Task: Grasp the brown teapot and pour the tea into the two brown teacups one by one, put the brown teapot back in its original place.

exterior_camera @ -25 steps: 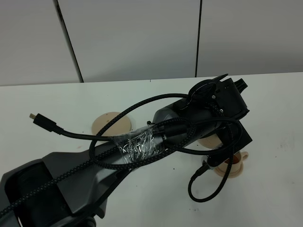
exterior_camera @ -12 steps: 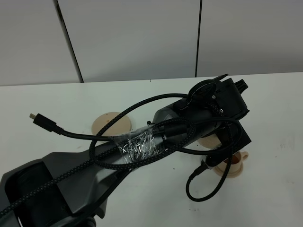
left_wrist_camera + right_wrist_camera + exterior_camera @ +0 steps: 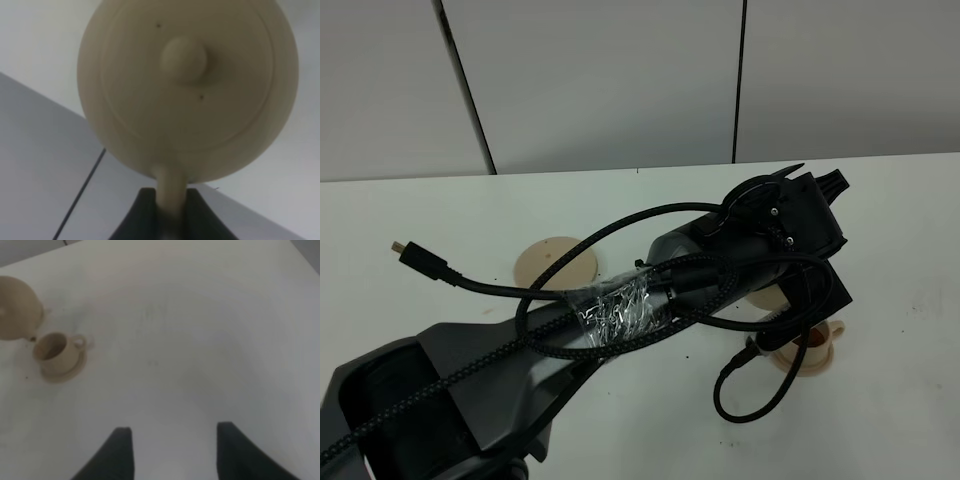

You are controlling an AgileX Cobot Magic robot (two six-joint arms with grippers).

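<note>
A white desk (image 3: 440, 220) carries everything. The black left arm (image 3: 720, 265), draped in braided black cables (image 3: 750, 400), reaches across toward the desk's right edge. Its left pincer (image 3: 170, 200) is clamped on the loop handle of the squat round beige-tan ceramic teapot (image 3: 150, 110), which is held off the desk with its knob lid (image 3: 183, 59) facing the wrist camera. The teapot's spout appears to sit at the rim of a teacup. The flat wide beige-tan saucer (image 3: 552, 262) lies mid-desk, well apart from the teapot. The small beige-tan cylindrical teacup (image 3: 812, 343), dark liquid inside, stands on its small round saucer (image 3: 807, 365) near the right edge. The right pincer (image 3: 175, 440) hovers over open desk, fingers apart, gripping nothing.
</note>
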